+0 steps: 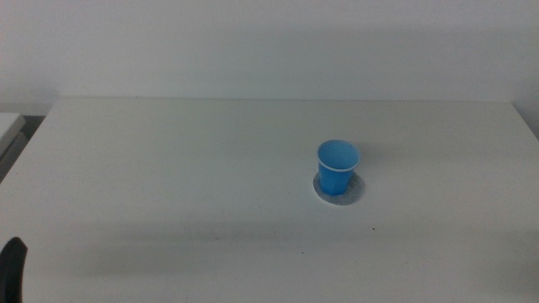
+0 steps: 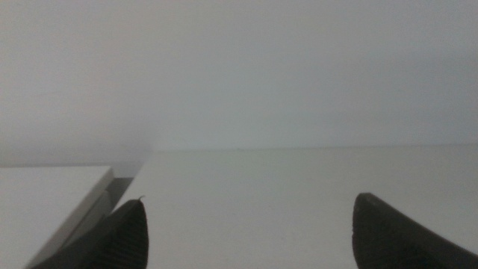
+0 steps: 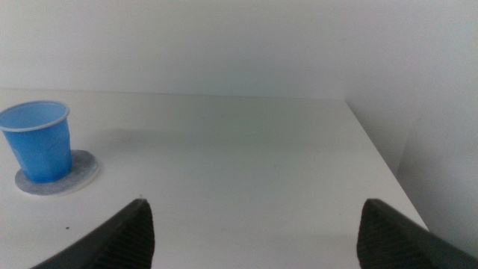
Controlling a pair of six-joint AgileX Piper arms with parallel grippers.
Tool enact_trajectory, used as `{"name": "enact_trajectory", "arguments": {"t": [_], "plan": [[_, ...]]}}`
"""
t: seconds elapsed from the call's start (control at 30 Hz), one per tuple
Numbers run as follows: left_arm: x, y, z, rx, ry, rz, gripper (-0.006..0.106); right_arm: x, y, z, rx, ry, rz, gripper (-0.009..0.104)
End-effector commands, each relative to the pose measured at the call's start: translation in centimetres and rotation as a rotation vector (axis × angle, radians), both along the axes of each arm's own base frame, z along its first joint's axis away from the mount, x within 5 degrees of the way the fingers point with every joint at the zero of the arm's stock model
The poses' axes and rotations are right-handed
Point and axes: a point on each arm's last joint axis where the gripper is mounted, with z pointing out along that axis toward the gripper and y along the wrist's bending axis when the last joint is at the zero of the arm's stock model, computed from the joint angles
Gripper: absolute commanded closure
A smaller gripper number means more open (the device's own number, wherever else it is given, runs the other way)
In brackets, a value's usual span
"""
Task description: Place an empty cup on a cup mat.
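The blue cup (image 1: 337, 167) stands upright on the round grey cup mat (image 1: 354, 190), right of the table's middle. It looks empty. Both also show in the right wrist view, the cup (image 3: 39, 149) on the mat (image 3: 82, 170). My right gripper (image 3: 254, 232) is open and empty, well back from the cup; it is out of the middle view. My left gripper (image 2: 246, 232) is open and empty over bare table; only a dark part of it (image 1: 12, 268) shows at the bottom left corner of the middle view.
The white table (image 1: 185, 168) ends at a wall behind. A second white surface (image 1: 8, 126) stands off the left edge, with a gap between. The table's right edge (image 3: 377, 161) shows in the right wrist view.
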Motion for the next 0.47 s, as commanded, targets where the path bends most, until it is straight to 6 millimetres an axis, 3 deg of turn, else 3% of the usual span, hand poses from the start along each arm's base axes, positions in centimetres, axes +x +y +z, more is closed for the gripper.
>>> {"name": "enact_trajectory", "arguments": {"t": [0.0, 0.43], "plan": [[-0.04, -0.16, -0.01, -0.014, 0.0, -0.026, 0.007, -0.01, 0.0, -0.02, -0.01, -0.008, 0.002, 0.002], [-0.06, -0.41, 0.1, 0.012, -0.012, -0.073, 0.007, -0.01, 0.0, -0.02, -0.01, -0.008, 0.002, 0.002]]}}
